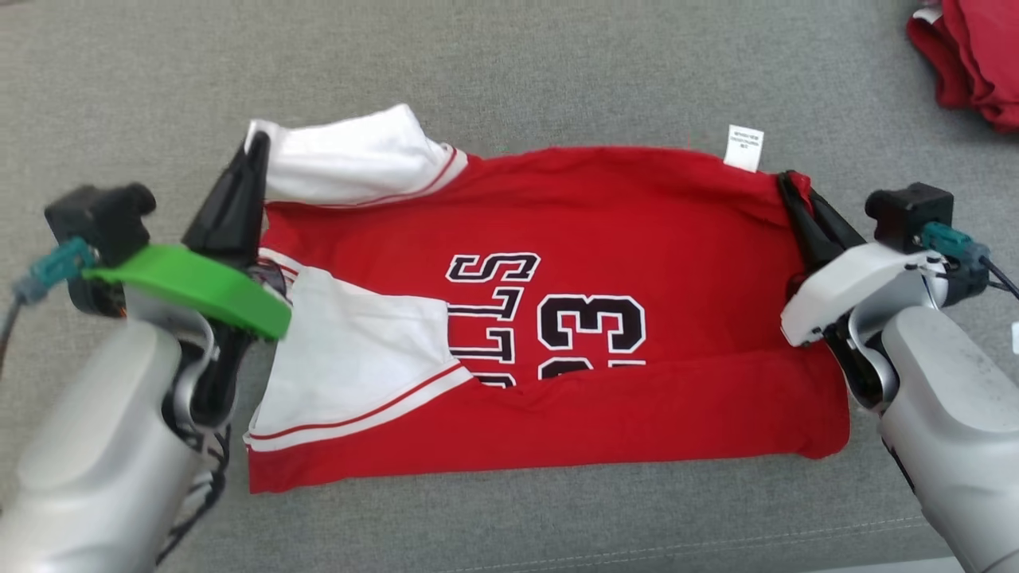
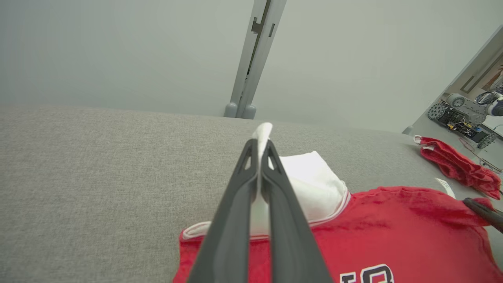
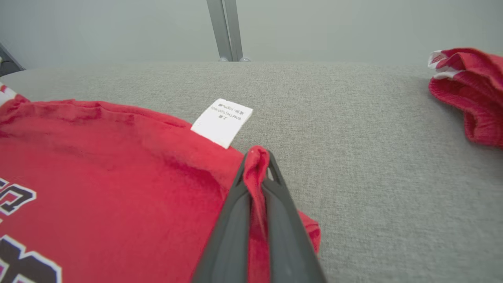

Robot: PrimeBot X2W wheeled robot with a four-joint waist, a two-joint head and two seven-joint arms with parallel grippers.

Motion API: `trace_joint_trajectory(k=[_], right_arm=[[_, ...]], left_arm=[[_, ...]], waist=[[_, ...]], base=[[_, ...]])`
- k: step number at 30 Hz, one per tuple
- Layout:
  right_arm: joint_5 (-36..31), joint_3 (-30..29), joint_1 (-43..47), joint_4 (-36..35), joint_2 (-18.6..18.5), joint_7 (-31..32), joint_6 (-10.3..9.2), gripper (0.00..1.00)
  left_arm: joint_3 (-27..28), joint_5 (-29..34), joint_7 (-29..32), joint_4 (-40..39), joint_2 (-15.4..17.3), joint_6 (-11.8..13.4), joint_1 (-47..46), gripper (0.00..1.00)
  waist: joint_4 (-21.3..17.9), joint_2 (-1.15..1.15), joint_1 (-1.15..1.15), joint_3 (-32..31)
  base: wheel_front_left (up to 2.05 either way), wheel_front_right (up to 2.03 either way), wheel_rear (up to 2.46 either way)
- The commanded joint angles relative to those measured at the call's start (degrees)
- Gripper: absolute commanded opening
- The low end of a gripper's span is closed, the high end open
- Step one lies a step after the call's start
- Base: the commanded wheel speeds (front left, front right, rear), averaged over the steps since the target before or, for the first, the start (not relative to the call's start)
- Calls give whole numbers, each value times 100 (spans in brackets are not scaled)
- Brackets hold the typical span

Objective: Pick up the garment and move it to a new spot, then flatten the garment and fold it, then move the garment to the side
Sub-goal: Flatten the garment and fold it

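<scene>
The garment (image 1: 605,239) is a red jersey with white sleeves and black lettering, lying spread on the grey cushion, its near edge folded over. My left gripper (image 1: 256,147) is shut on the tip of the far white sleeve (image 2: 310,177), whose cloth pokes out between the fingertips (image 2: 251,151). At the far right corner of the garment (image 3: 118,165), my right gripper (image 1: 788,181) is shut on a pinch of red cloth (image 3: 257,157). A white label (image 3: 223,121) sticks out just left of that pinch.
A second red garment (image 1: 975,56) lies bunched at the far right of the cushion (image 1: 509,64). A grey post (image 2: 255,59) stands behind the cushion against a pale wall. The cushion's front seam (image 1: 716,541) runs close below the jersey.
</scene>
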Motion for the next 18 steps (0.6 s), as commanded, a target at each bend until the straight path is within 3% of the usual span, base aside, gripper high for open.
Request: trace_joint_trajectory(k=[1, 9, 18], right_arm=[[-64, -52, 124, -45, -43, -72, -12, 0], [-97, -315, 651, -384, -139, -219, -12, 0], [-100, -665, 1760, -1219, -76, -241, -12, 0]], left_arm=[[104, 125, -17, -219, -10, 96, 337, 0], [662, 531, -19, -1097, -123, 400, 1626, 0], [1074, 703, -20, -1422, -414, 549, 2785, 0]], waist=[[51, 0, 0, -97], [109, 0, 0, -211], [135, 0, 0, -547]], base=[[0, 0, 0], [0, 0, 0], [0, 0, 0]])
